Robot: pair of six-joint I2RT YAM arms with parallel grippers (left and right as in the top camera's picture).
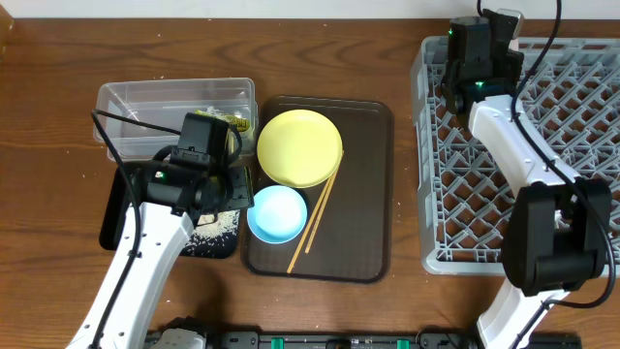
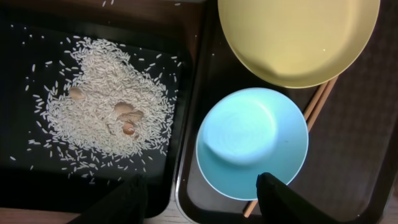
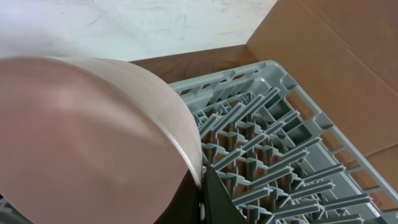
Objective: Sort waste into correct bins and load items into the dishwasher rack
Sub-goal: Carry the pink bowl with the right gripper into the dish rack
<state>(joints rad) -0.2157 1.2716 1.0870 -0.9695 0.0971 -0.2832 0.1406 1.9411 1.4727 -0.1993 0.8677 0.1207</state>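
Note:
My left gripper (image 1: 231, 190) (image 2: 202, 202) is open and empty, over the gap between the black tray (image 1: 109, 221) (image 2: 18, 186) and the light blue bowl (image 1: 277, 213) (image 2: 252, 143). White rice crumbs (image 1: 221, 225) (image 2: 106, 112) lie heaped in the black tray. The green-and-yellow wrapper (image 1: 229, 121) lies in the clear tub (image 1: 136, 97). The yellow plate (image 1: 298, 145) (image 2: 298, 37) and chopsticks (image 1: 315, 218) (image 2: 320, 99) rest on the brown tray (image 1: 368, 194). My right gripper (image 1: 465, 92) (image 3: 202, 186) is shut on the white bowl's (image 3: 81, 137) rim, over the grey rack's (image 1: 581, 145) (image 3: 280, 155) far edge. The pale green cup is out of view.
A brown cardboard sheet (image 3: 348, 56) lies beyond the rack's right edge. Bare wooden table (image 1: 58, 194) surrounds the bins, the brown tray and the rack. Cables trail from both arms.

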